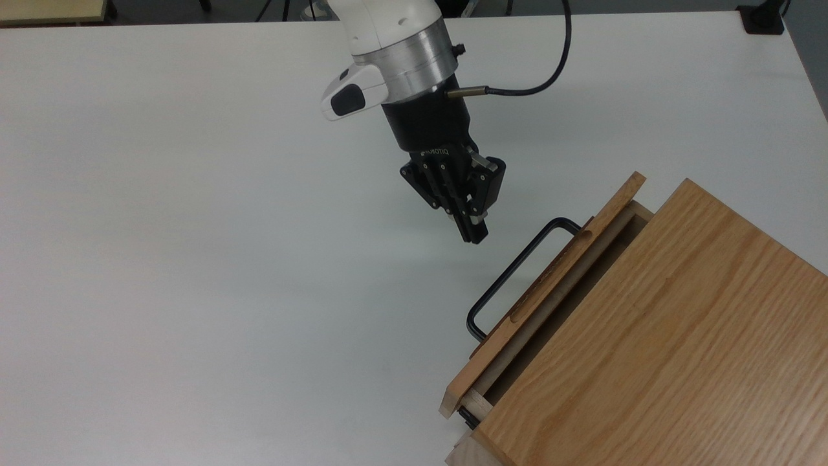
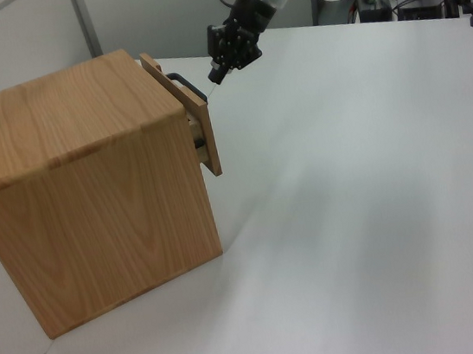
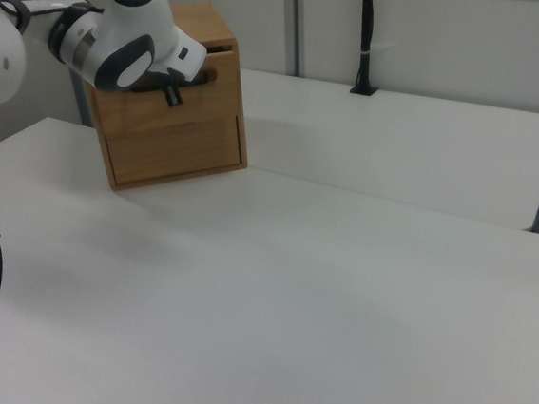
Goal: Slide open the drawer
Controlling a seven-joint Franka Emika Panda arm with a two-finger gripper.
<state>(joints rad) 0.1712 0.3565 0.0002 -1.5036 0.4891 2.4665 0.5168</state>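
Drawer (image 1: 550, 294) partly out of cabinet (image 1: 673, 336), claw (image 1: 472, 230) apparently closed, clear of handle (image 1: 511, 275), white table (image 1: 194, 226).

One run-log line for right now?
drawer: partly open | handle: free | gripper: off handle, above table
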